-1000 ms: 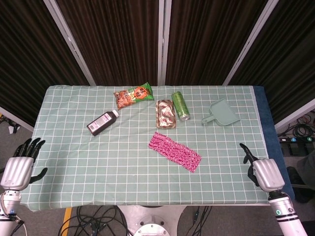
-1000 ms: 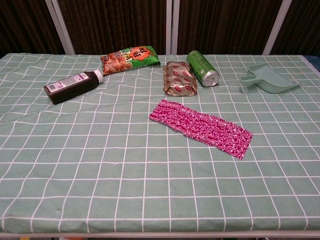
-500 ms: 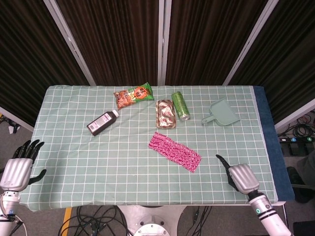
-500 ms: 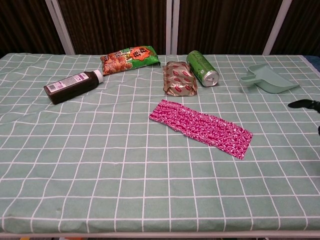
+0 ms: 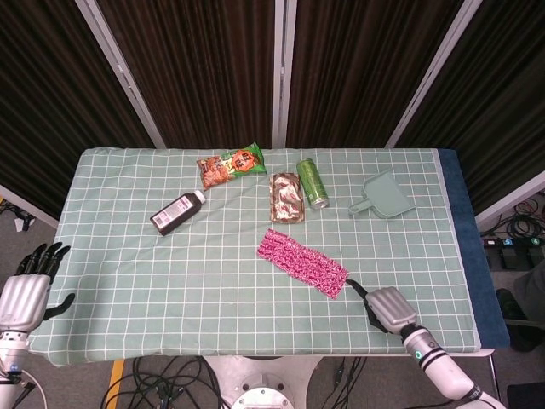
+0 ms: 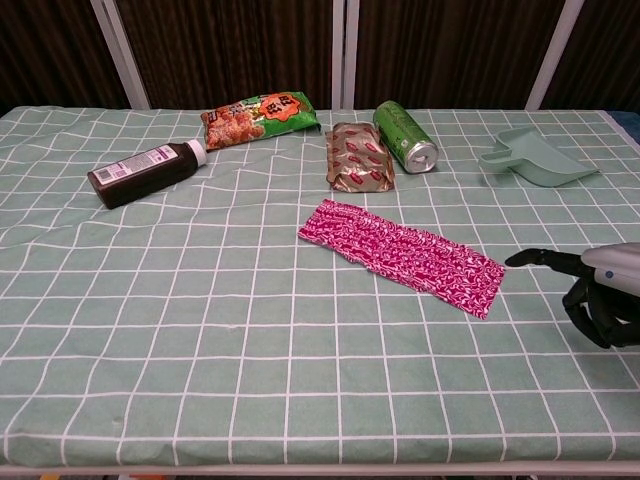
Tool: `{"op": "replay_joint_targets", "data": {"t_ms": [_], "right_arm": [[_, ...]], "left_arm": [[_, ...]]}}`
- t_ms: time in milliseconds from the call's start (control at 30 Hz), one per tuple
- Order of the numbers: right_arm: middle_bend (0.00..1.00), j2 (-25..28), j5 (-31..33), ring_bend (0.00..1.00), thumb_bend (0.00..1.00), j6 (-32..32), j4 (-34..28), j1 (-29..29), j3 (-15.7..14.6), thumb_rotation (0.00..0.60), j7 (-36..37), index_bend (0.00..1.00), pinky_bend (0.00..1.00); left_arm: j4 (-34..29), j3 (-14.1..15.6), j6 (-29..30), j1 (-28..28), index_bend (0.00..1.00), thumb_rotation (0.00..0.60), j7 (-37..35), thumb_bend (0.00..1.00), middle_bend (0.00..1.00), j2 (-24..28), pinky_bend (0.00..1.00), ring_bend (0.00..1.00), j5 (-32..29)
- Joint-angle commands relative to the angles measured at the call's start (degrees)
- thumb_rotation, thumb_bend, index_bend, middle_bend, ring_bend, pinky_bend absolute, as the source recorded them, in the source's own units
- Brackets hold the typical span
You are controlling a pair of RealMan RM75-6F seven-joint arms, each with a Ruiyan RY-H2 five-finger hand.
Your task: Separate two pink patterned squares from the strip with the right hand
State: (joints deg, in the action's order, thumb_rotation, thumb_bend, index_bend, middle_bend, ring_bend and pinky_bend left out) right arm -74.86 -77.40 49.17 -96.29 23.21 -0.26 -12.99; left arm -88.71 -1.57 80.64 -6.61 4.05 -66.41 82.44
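- A table covered by a green checked cloth (image 5: 170,281) is filling both views, with dark curtains hanging behind it.
- The pink patterned strip (image 5: 302,262) (image 6: 400,256) is lying flat near the middle of the cloth, running diagonally from upper left to lower right. Nothing is touching it.
- The right hand (image 5: 387,308) (image 6: 600,290) is hovering low over the cloth just beside the strip's lower right end. One dark finger is pointing out toward the strip and stopping just short of it; the other fingers (image 6: 590,310) are curling downward. It is holding nothing.
- The left hand (image 5: 27,290) is sitting off the table's left edge, showing only in the head view. Its fingers are pointing forward and slightly spread, gripping nothing.
- A dark bottle with a white cap (image 5: 177,212) (image 6: 148,173) is lying on its side at the left of the cloth.
- A green and orange snack bag (image 5: 231,164) (image 6: 260,118) is lying near the far edge.
- A brown foil packet (image 5: 286,197) (image 6: 360,157) is lying just behind the strip, and a green can (image 5: 312,183) (image 6: 405,137) is lying on its side just beside the packet.
- A pale green scoop (image 5: 383,196) (image 6: 535,158) is resting toward the far right, well apart from the strip.
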Motion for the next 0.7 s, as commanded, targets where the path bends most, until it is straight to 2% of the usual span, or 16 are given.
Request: {"op": "replay_joint_targets", "data": {"t_ms": [33, 700], "right_arm": [[0.85, 0.1, 2.6, 0.93, 1.00, -2.8, -1.2, 2.0, 0.7, 0.600, -0.3, 0.00, 0.95], [0.85, -0.5, 14.2, 0.93, 1.00, -8.3, -2.1, 8.6, 0.5, 0.600, -4.0, 0.01, 0.95]], "left_arm": [[0.4, -0.2, 0.1, 0.1, 0.09, 0.600, -0.6, 0.25, 0.05, 0.1, 0.14, 0.00, -0.3], [2.3, -0.4, -0.5, 0.2, 0.09, 0.600, -3.5, 0.25, 0.05, 0.1, 0.14, 0.00, -0.6]]}}
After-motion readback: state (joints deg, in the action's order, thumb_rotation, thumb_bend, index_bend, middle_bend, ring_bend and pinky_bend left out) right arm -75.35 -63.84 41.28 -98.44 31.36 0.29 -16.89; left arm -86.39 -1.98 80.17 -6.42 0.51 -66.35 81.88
